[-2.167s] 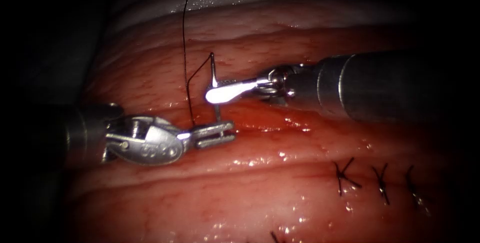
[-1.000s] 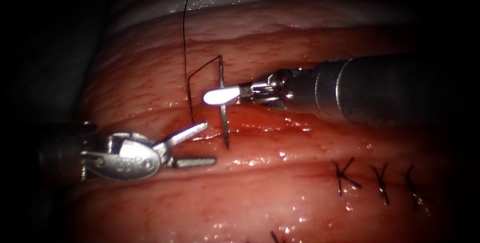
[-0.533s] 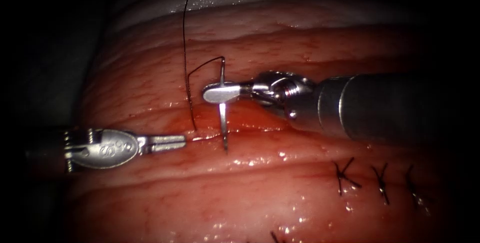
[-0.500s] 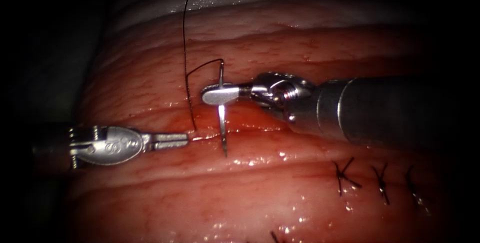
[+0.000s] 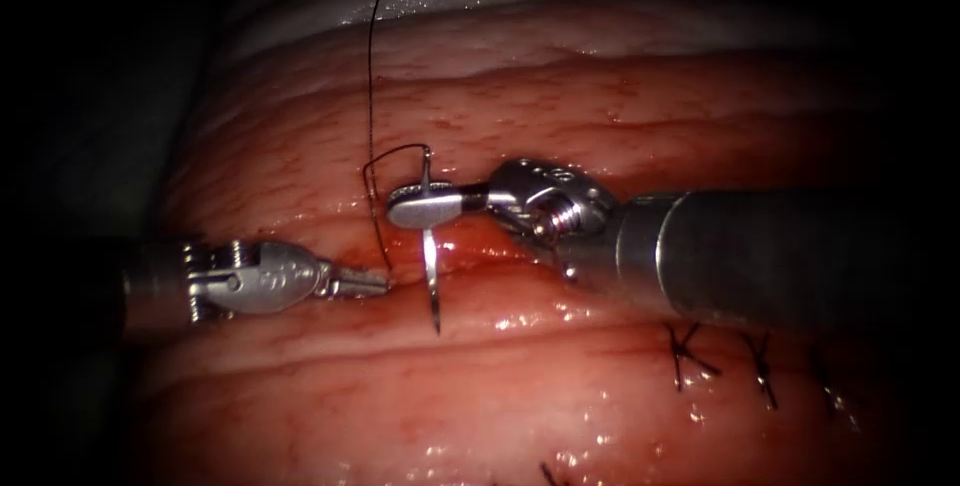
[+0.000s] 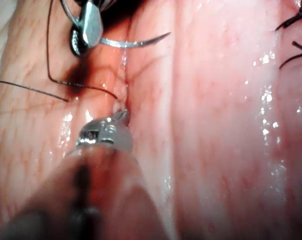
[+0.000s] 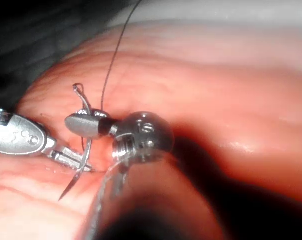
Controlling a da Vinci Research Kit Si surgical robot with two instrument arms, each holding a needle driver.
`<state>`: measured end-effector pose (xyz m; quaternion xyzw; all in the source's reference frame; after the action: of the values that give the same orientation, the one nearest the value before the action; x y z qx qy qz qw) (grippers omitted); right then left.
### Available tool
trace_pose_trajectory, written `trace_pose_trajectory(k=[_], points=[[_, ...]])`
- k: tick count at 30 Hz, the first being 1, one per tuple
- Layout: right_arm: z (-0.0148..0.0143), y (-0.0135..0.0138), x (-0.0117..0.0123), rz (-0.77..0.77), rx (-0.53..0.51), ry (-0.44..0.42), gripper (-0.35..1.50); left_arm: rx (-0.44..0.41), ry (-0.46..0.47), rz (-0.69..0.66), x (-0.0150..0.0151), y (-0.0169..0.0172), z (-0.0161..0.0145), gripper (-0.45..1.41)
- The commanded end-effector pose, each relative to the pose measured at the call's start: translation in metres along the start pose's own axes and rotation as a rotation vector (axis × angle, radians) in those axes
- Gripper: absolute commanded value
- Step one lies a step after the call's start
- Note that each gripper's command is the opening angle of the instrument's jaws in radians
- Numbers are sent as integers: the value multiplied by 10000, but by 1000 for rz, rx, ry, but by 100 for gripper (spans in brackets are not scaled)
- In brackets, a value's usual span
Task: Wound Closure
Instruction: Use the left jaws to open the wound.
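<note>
Leftward and lower than before, the right claw (image 5: 425, 206) pinches the needle (image 5: 431, 281) near its thread end — its point hangs free, just above the tissue (image 5: 560, 396) at the cut. The left claw (image 5: 365, 282) — pressed together — touches the cut's left end, beside the thread (image 5: 369, 76).

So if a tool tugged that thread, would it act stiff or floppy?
Probably floppy: the thread curls in a loose loop from the needle's end, held by the right tool. Likely light; it drapes on the tissue near the left tool.
</note>
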<state>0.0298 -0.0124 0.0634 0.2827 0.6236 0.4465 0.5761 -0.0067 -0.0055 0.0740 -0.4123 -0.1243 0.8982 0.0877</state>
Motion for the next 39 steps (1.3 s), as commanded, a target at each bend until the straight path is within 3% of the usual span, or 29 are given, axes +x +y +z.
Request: trace_pose_trajectory(k=[1,6,14,19,31,39], points=[[11,3,-8,-18,-1,2,-35,1,-7,1,-1,-3,9,-45],[23,6,-12,-100,-15,10,-35,-14,-71,8,-8,-8,17,-45],[29,17,-10,-211,-32,43,-35,-129,-260,-3,-13,12,23,-45],[30,26,-8,-286,-52,81,-35,-159,-268,-8,-5,13,22,-43],[35,30,-15,-466,-88,146,-35,-130,-232,-72,2,15,18,27],[37,32,-27,-539,-94,141,-35,-103,-213,-84,5,15,14,37]])
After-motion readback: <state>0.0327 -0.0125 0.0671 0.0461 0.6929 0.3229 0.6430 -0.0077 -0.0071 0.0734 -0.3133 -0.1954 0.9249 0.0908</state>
